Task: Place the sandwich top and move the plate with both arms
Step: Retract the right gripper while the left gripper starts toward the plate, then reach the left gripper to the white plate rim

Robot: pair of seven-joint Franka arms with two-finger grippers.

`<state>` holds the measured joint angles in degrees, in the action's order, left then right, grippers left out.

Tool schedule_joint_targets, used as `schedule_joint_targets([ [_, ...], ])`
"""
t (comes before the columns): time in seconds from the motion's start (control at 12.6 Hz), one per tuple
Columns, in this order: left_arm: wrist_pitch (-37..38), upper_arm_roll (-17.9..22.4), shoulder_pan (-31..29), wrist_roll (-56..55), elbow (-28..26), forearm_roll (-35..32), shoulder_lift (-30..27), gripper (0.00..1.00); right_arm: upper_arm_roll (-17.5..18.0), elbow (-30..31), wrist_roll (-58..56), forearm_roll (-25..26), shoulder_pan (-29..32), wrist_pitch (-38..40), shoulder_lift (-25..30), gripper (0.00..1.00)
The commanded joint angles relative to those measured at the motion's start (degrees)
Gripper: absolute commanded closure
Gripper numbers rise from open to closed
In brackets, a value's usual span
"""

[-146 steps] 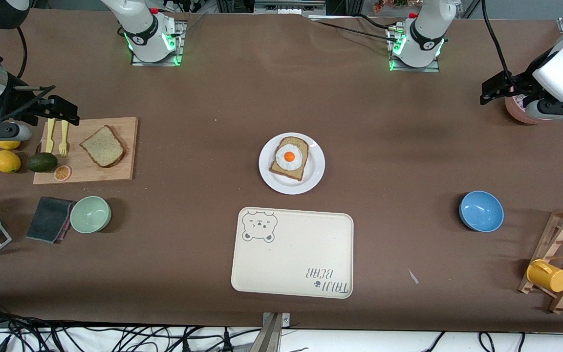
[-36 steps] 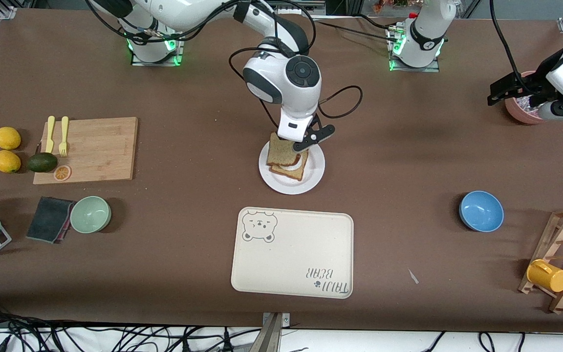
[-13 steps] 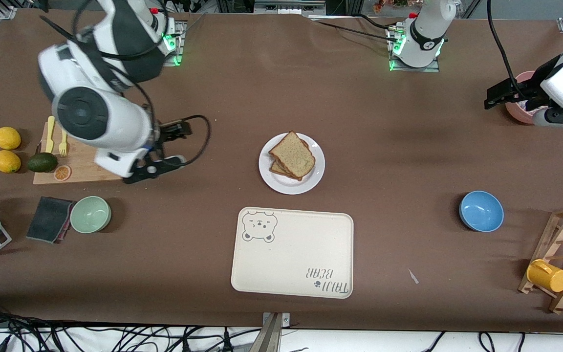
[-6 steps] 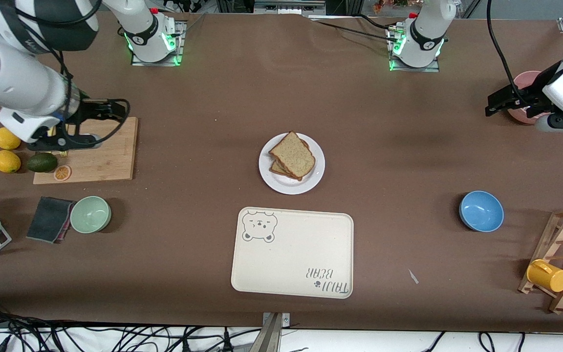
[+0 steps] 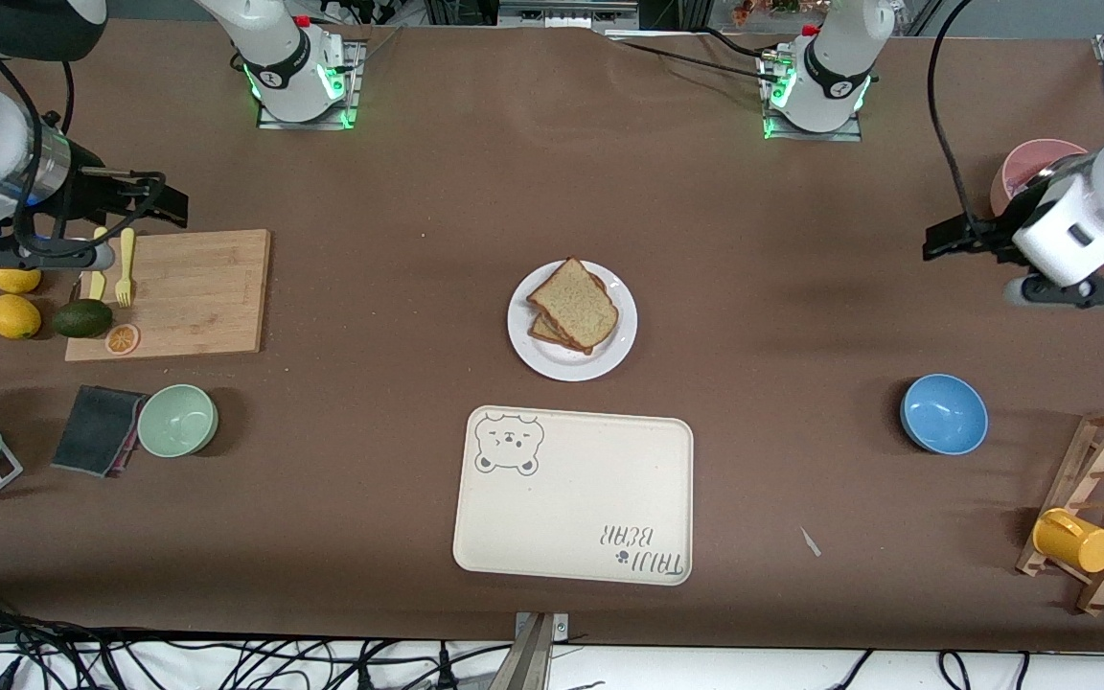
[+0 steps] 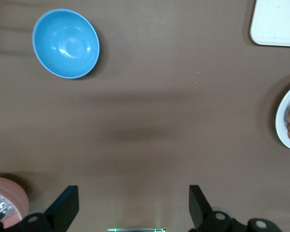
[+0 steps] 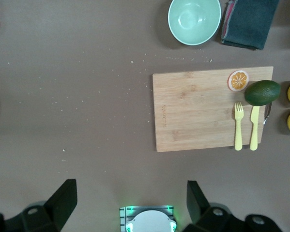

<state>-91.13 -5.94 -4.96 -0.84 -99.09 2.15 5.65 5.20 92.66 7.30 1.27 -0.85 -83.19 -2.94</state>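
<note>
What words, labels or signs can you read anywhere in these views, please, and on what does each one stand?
"TAJU BEAR": printed, with a small paw mark, on the cream tray, at the corner toward the left arm's end nearest the front camera; it stands upside down in that view, and the first word is only roughly legible.
Bear face drawing, no words: at the tray's diagonal corner.
Small round marks on both arm bases: too small to read.
No other text shows.

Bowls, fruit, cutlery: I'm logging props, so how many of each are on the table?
Bowls: 2, green and blue
Lemons: 2
Avocado: 1
Orange slice: 1
Cutlery: 2, fork and knife
Total: 8
</note>
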Motion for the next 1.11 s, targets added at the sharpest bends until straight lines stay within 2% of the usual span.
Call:
schedule_joint_targets([
  [0.0,-2.4,-0.1,0.3,0.5,-1.9,0.7,1.0,0.0,-1.1,1.5,-0.9,-2.4,1.6,-0.7,2.1,0.0],
  [0.24,-6.9,-0.2,3.3,0.1,-2.6,1.2,3.3,0.0,-1.9,1.6,-1.6,-2.5,2.1,-3.2,2.1,0.0],
  [0.4,-15.0,-0.2,5.5,-0.6,-7.9,2.5,3.5,0.0,-1.9,1.6,-3.8,-2.1,2.5,-5.1,2.0,0.0],
  [0.56,-24.1,-0.2,6.7,-0.6,-13.8,6.8,3.7,0.0,-2.0,1.6,-6.0,-2.2,2.6,-7.2,1.6,0.0],
  [0.71,-30.7,-0.3,8.7,-0.6,-17.4,9.3,4.8,0.0,-2.0,1.6,-5.3,-1.5,2.0,-7.8,1.5,0.0],
  [1.03,-37.5,-0.3,13.2,0.2,-17.2,22.0,12.0,0.0,-2.0,1.6,-5.6,-1.4,2.1,-10.0,0.7,0.0],
])
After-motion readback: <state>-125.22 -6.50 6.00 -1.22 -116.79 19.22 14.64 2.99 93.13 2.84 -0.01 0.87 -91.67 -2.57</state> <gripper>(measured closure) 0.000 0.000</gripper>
